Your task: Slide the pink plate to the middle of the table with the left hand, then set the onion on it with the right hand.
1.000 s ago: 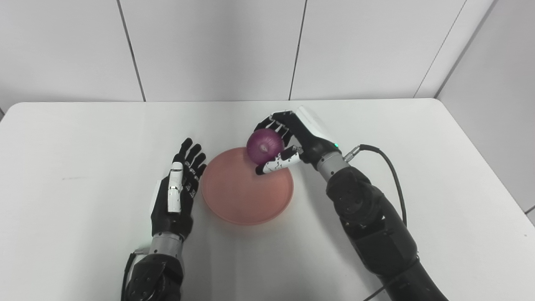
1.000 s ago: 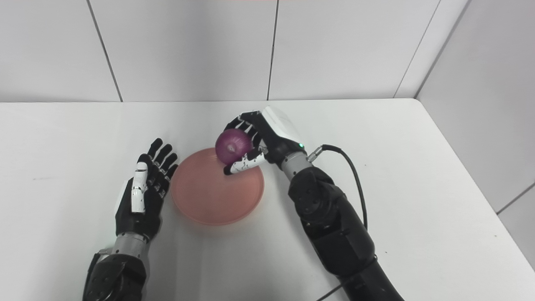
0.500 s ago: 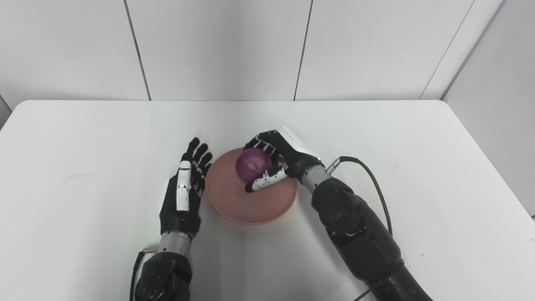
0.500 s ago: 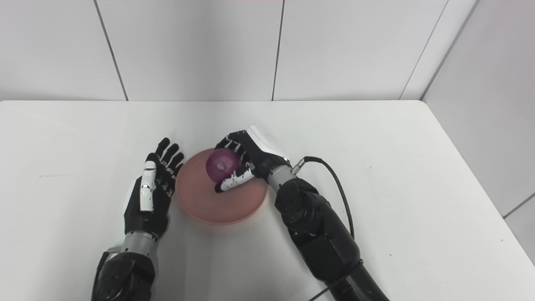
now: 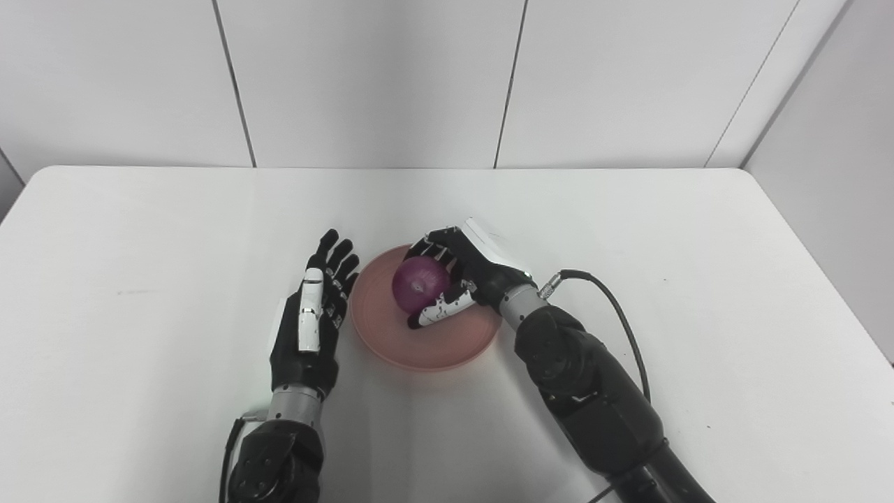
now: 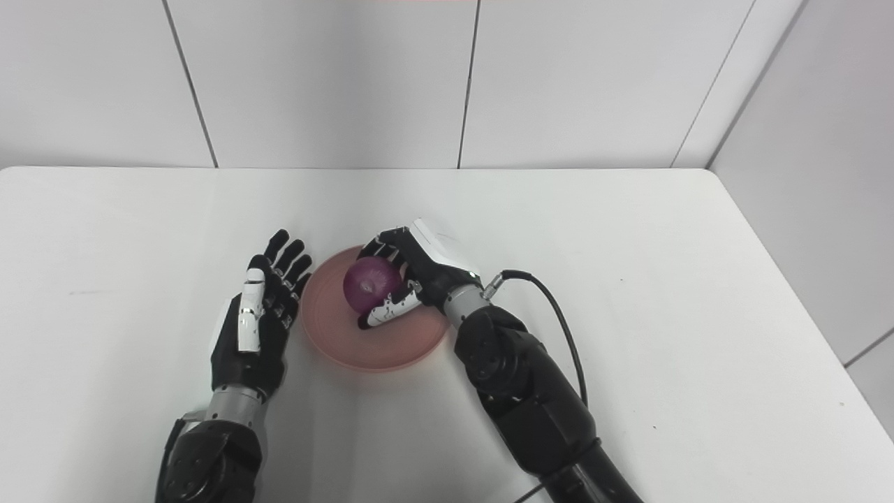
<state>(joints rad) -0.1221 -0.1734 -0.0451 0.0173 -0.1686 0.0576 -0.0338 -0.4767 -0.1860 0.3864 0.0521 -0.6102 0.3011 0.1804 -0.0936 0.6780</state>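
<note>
The pink plate [image 5: 391, 342] lies near the middle of the white table. A purple onion [image 5: 420, 283] sits low over the plate's middle, and I cannot tell if it touches the plate. My right hand [image 5: 466, 272] is shut on the onion, with fingers curled over its far side and the thumb under its near side. My left hand [image 5: 312, 318] stands open on its edge on the table just left of the plate's rim, holding nothing.
The white table [image 5: 698, 279] stretches wide on both sides, with a tiled wall behind it. A black cable [image 5: 618, 307] loops from the right wrist over the table to the right of the plate.
My right hand has brought the onion down and toward me, from above the plate's far rim to low over its middle. The camera view has shifted a little. The left hand stays put.
</note>
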